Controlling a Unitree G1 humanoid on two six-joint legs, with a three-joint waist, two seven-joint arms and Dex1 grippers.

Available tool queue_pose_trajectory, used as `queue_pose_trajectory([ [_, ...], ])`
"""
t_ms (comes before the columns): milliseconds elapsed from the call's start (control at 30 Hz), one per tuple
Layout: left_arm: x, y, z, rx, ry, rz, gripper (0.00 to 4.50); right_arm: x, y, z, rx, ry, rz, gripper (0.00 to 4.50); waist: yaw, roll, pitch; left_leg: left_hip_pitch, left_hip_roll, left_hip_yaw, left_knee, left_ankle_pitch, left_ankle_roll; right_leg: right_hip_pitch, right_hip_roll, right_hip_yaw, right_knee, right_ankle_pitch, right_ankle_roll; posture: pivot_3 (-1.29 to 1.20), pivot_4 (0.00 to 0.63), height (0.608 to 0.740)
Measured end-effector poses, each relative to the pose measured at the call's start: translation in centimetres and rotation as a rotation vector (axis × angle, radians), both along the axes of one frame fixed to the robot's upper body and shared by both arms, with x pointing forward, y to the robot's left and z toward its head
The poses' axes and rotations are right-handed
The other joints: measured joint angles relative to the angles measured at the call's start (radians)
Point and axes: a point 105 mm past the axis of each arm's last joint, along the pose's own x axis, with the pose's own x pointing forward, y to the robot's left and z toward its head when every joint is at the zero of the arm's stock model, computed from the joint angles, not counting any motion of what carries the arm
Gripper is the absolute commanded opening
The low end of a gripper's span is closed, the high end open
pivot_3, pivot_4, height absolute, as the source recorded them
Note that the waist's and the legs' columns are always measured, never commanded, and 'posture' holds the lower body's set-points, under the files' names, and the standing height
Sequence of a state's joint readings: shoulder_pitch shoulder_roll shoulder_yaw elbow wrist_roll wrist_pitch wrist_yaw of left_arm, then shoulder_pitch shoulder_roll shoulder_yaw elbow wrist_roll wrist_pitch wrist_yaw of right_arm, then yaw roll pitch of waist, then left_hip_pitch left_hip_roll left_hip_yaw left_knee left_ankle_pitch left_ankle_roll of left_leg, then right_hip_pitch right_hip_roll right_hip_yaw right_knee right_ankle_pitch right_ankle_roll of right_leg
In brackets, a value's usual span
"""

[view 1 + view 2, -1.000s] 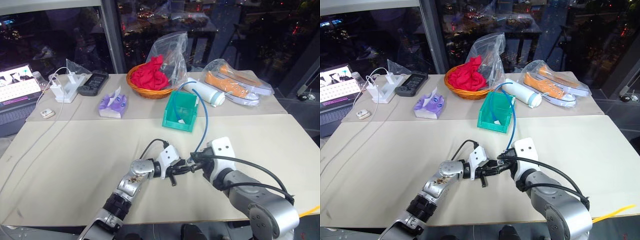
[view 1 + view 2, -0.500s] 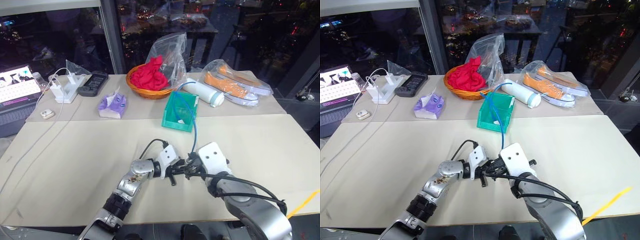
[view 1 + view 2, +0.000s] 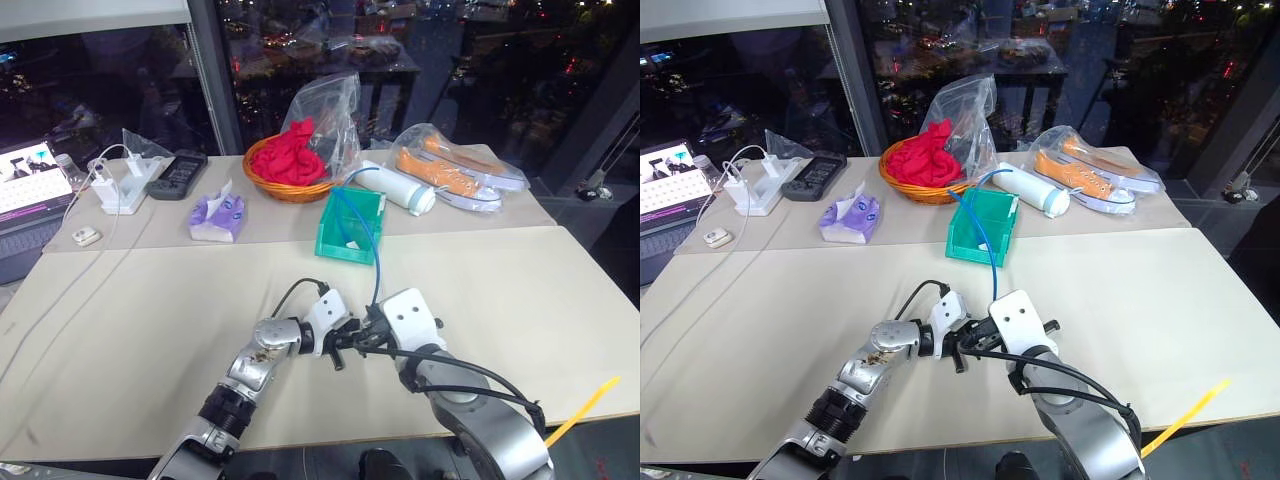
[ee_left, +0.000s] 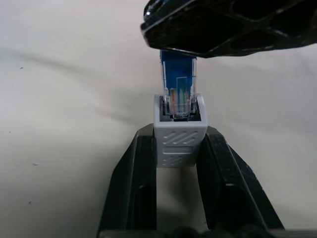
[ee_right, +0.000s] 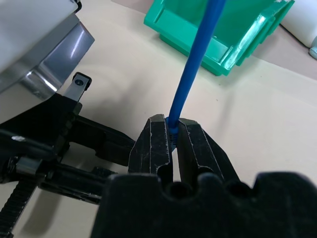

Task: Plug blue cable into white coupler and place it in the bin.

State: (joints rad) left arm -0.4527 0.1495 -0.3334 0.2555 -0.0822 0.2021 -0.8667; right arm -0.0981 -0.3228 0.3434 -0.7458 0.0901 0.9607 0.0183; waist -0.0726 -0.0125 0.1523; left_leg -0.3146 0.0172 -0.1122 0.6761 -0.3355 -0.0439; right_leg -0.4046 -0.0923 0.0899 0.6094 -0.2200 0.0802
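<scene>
Well short of the small teal-green plastic bin [image 3: 352, 226], over the bare cream tabletop [image 3: 130, 320], the two grippers meet nose to nose; the left gripper [image 4: 179, 148] has its two black fingers closed narrowly on the flanks of the tiny white boxy plastic coupler [image 4: 180, 134], its open socket facing away from the wrist; the right gripper [image 5: 171, 136] is pinched tight on the thin light-blue cable [image 5: 190, 74] just behind its small clear plug [image 4: 179, 99], which sits in the mouth of the socket, though whether it is latched cannot be told; from that pinch the cord rises and arcs back toward the bin, its far end seeming to drop inside, beside the bin's sloped front. Both pieces look very light; the coupler is hard, smooth plastic and likely to twist or squirt out of a side grip if pushed off-axis, so its flat ribbed sides are the sound place to hold; the plug is rigid but its latch tab is probably fragile; the cord is limp and will trail and tug, so it is best held close behind the plug.
</scene>
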Motion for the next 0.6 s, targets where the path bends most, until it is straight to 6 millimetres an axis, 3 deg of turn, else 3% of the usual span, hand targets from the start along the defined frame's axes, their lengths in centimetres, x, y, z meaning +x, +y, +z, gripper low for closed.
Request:
queue_pose_trajectory([
  [600, -0.2, 0.1, -0.1, 0.008, 0.010, -0.001, 0.64, -1.1, 0.8, -0.8, -0.076, -0.015, 0.041, 0.00, 0.002, -0.002, -0.003, 0.001, 0.000, 0.000, -0.002, 0.000, 0.000, 0.000, 0.000, 0.000, -0.001, -0.001, -0.001, 0.00, 0.150, 0.723],
])
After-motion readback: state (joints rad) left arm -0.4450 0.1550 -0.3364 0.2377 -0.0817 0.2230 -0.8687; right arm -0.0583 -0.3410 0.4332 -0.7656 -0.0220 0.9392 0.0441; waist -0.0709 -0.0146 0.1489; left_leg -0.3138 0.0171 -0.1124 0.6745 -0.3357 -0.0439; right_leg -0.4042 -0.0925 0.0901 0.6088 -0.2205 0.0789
